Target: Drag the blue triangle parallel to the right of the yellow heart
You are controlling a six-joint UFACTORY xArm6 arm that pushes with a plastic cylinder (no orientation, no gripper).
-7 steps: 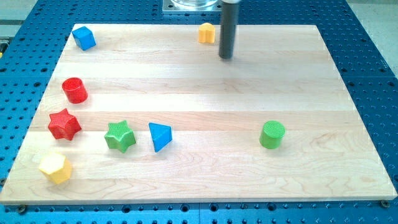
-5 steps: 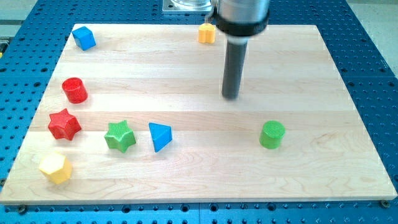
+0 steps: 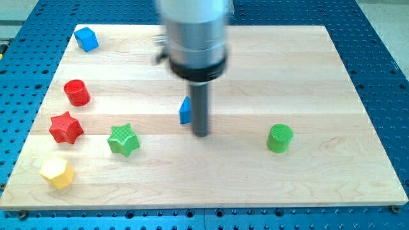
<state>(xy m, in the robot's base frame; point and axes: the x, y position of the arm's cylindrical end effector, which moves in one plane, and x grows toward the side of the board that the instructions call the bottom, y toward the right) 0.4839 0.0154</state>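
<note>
My tip (image 3: 200,134) is down on the board, mid-table, and the blue triangle (image 3: 185,112) sits just left of the rod and slightly far of the tip, touching it or very nearly. There are no jaws here, so nothing is grasped; it's a bare rod shoving. The only yellow block (image 3: 57,173) on show is at the near left corner, well apart from the triangle. Its shape is a hexagon, so it's not the heart. The blurred arm hides part of the far edge. By my call the job is in mid-push: the triangle is in play, not placed. The green star (image 3: 123,139) sits left of it.
</note>
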